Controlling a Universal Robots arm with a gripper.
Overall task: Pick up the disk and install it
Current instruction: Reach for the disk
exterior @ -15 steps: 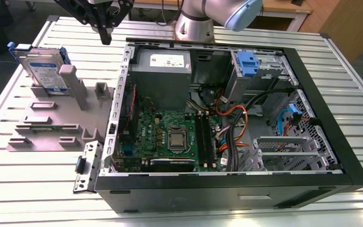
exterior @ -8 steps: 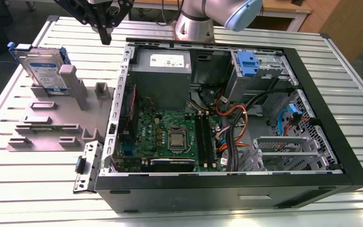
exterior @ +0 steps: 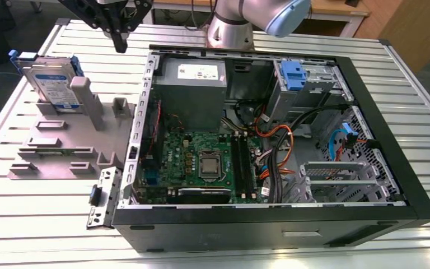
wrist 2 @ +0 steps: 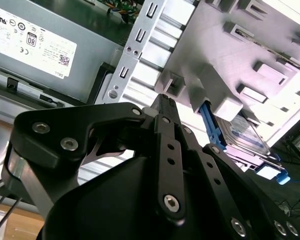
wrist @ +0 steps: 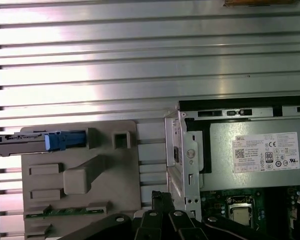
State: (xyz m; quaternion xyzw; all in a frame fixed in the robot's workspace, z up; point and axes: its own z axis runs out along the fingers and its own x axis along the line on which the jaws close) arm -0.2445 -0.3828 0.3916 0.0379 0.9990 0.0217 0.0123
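On the exterior view's left, near the worktop's [exterior: 36,224] far corner, the disk [exterior: 51,84] stands on edge in a grey holder [exterior: 73,140], its foot in view beside a post [exterior: 88,103]. Just beside and above it hangs the gripper [exterior: 119,46], jaws closed on nothing. I reckon a skewed grasp could jam the disk in the holder. Rightward, cables [exterior: 275,131] clutter the open case [exterior: 275,224]; I can pick out drive bays on its right.

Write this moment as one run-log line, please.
gripper: shut, empty, over table | disk: upright in grey stand, untouched | computer case: open, beside stand
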